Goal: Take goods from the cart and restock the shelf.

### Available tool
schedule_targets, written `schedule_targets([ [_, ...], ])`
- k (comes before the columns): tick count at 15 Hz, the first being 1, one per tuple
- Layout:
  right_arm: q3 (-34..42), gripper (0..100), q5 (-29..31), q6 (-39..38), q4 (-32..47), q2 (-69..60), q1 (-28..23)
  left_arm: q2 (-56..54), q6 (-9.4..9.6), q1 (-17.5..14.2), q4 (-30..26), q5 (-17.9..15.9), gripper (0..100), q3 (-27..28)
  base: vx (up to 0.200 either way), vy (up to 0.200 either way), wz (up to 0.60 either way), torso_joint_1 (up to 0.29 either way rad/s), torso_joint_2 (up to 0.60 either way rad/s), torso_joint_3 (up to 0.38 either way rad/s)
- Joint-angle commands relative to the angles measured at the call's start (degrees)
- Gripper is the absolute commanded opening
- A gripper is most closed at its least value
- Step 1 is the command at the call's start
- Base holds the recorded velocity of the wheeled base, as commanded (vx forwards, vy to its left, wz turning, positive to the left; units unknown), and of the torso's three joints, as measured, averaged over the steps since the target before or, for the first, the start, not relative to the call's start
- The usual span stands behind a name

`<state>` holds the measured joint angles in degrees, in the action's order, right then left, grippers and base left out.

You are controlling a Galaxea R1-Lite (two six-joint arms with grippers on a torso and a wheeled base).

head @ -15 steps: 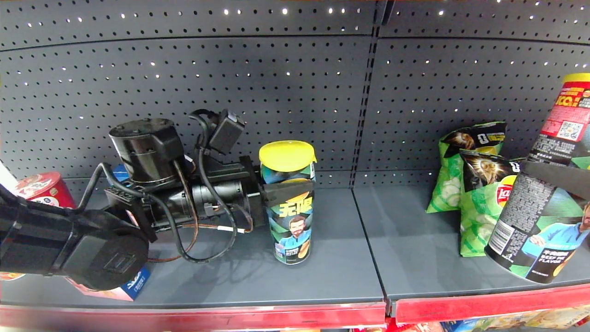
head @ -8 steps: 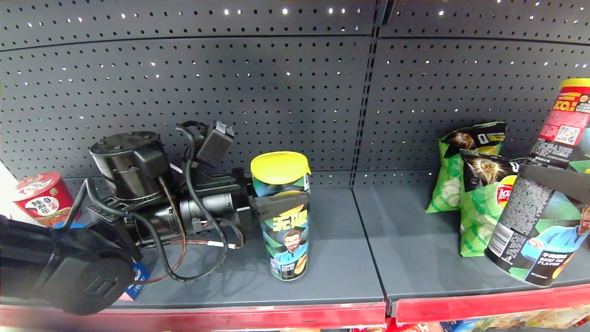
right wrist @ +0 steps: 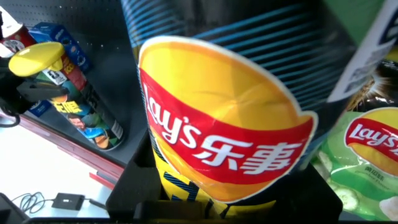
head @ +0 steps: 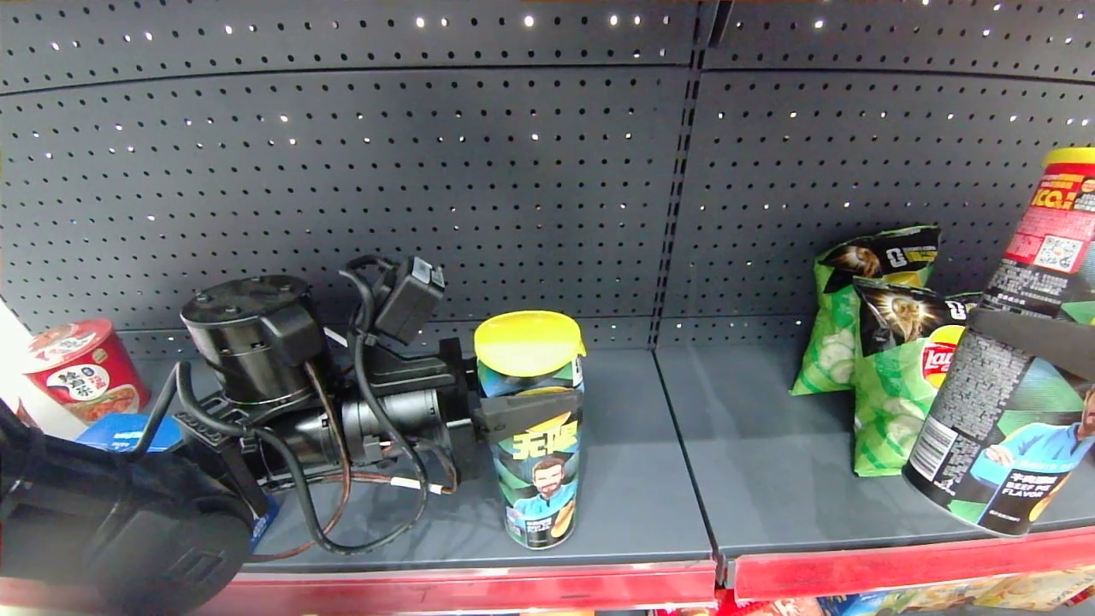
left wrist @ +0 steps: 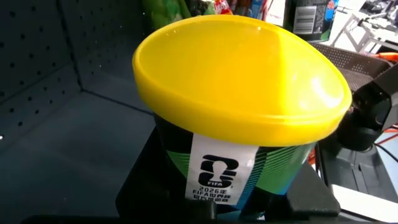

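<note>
My left gripper (head: 530, 412) is shut on a slim green chips can (head: 537, 479) with a yellow lid (head: 529, 340). It holds the can upright near the front edge of the dark shelf (head: 633, 496). Up close, the lid (left wrist: 242, 68) tops the can, with black fingers (left wrist: 144, 186) pressed to its sides. My right gripper (head: 1031, 340) is shut on a larger chips can (head: 1009, 428), tilted over the shelf's right end. That can's red and yellow logo (right wrist: 230, 137) faces the right wrist camera, and the slim can (right wrist: 68, 93) stands farther off.
Two green chip bags (head: 881, 342) lean against the pegboard back wall, just left of the larger can. A red cup of noodles (head: 81, 372) and a blue box (head: 128, 432) sit at the far left. The shelf's red front strip (head: 479, 586) runs below.
My left arm has drawn the slim can forward toward the shelf's front edge. The larger can in my right gripper has stayed put.
</note>
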<state>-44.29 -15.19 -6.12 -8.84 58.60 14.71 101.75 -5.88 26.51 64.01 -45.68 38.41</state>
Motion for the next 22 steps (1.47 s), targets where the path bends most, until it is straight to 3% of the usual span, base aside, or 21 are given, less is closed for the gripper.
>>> schedule_targets([
  [1,0.3,0,0.0,0.1,0.0,-0.5,0.0,0.9,-0.01,0.0,0.0,0.0,0,0.8,0.000,0.000,0.00,0.000,0.00,0.000],
  [15,0.0,0,0.0,0.0,0.0,-0.5,0.1,2.9,0.08,0.9,0.4,0.1,0,1.7,0.000,0.000,0.00,0.000,0.00,0.000],
  [16,0.0,0,-0.1,0.1,0.0,-0.5,0.1,3.0,0.16,0.9,0.5,0.1,100,1.7,0.000,0.000,0.00,0.000,0.00,0.000],
  [22,0.0,0,0.0,0.0,0.0,-0.5,0.1,2.9,-0.01,1.0,0.4,0.2,100,2.1,0.000,0.000,0.00,0.000,0.00,0.000],
])
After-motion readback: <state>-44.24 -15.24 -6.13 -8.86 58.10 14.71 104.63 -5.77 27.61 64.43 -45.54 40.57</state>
